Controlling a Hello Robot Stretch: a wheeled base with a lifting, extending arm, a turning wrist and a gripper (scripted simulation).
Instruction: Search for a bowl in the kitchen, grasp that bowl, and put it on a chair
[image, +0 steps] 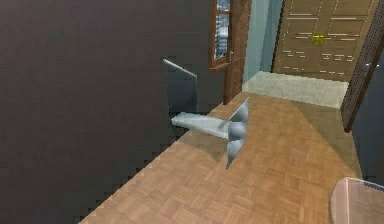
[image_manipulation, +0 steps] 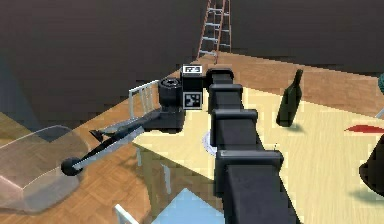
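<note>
In the arm side view my arm (image_manipulation: 240, 165) rises as a dark bar over a pale tabletop (image_manipulation: 320, 160). Two white marker squares (image_manipulation: 191, 98) stand at its far end. The gripper (image_manipulation: 72, 165) reaches from there down to the left, with its thin fingers (image_manipulation: 110, 140) over the wooden floor. A see-through rounded thing (image_manipulation: 35, 155) lies right behind the fingers' tips, so I cannot tell whether the gripper holds anything. The see-through thing has a bowl's shape.
A dark bottle (image_manipulation: 290, 100) and a red thing (image_manipulation: 365, 128) are on the table, with a ladder (image_manipulation: 215, 30) beyond. Ahead, a grey metal chair-like thing (image: 212, 125) stands by a dark wall (image: 80, 90); parquet floor (image: 280, 160) leads to brown double doors (image: 320, 40).
</note>
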